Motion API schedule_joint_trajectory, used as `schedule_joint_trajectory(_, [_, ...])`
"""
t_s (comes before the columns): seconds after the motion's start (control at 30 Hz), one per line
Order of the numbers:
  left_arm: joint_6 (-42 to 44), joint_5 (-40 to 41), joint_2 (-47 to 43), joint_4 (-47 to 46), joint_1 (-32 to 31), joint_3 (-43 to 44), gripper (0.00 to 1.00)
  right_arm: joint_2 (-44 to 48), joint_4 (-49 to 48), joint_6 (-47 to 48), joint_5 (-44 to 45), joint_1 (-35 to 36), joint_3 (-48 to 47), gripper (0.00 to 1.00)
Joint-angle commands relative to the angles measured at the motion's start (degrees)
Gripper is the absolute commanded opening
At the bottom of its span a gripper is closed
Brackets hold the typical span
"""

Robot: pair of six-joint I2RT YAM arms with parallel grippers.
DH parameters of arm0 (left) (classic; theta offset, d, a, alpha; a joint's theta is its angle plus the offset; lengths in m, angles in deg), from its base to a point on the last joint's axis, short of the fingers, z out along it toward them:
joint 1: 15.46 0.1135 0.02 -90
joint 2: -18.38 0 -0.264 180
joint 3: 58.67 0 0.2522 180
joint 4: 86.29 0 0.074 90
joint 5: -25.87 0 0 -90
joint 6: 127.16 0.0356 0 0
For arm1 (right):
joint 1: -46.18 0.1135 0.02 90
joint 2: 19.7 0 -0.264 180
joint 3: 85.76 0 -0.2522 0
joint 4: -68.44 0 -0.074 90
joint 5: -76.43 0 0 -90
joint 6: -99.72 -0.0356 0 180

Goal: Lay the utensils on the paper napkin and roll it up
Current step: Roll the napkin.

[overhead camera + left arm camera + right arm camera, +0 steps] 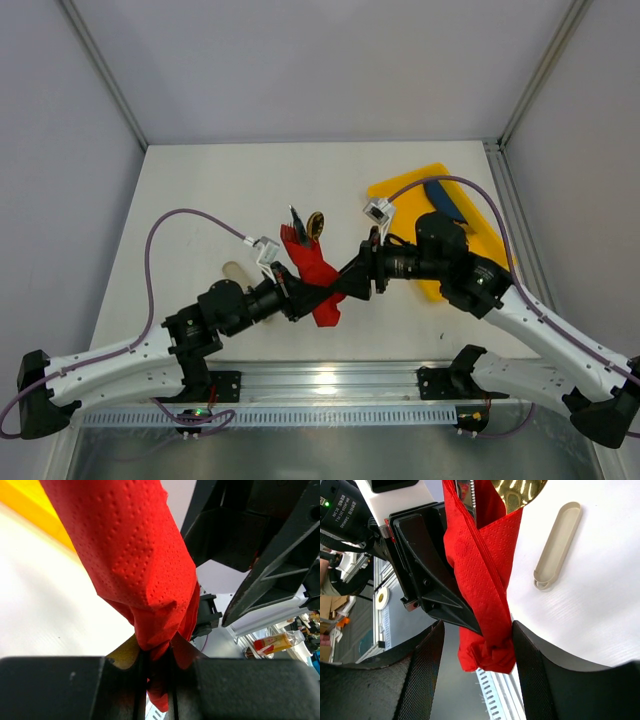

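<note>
**Desk:** Top external view, what's happening?

**Photographer:** Left claw [303, 293] clenches the rolled paper napkin [318, 272] over the worktop [200, 200], utensils [316, 222] poking out its far end.

**Desk:** And right claw [338, 287]?

**Photographer:** Released, straddling it; should regrip gently, keeping the roll tight.

one red paper napkin [318, 282], rolled into a single bundle. three metal utensils poke out of its top end: one fork [296, 220], one knife and one spoon [317, 223]. one yellow tray [400, 186], and on it one dark-blue oblong [443, 197]. one pale beige sleeve [234, 270] lies on the one white table [200, 190]. two robot arms in all: one left arm [110, 360] and one right arm [545, 325].
</note>
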Motion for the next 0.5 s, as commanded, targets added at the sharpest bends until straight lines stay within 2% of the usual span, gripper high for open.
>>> schedule_joint_trajectory(0.0, [2.06, 1.97, -0.43, -1.83, 0.02, 3.75, 0.00, 2.25, 4.26, 2.76, 2.91, 0.25, -3.42, 0.61])
schedule_joint_trajectory(0.4, [2.50, 4.08, -0.25, 1.07, -0.07, 4.81, 0.00, 1.99, 10.85, 5.84, 5.47, 1.74, -8.07, 0.62])
schedule_joint_trajectory(0.47, [2.68, 4.08, -0.07, 1.69, -0.07, 5.25, 0.00, 2.16, 15.16, 9.09, 12.03, 2.27, -11.94, 0.62])
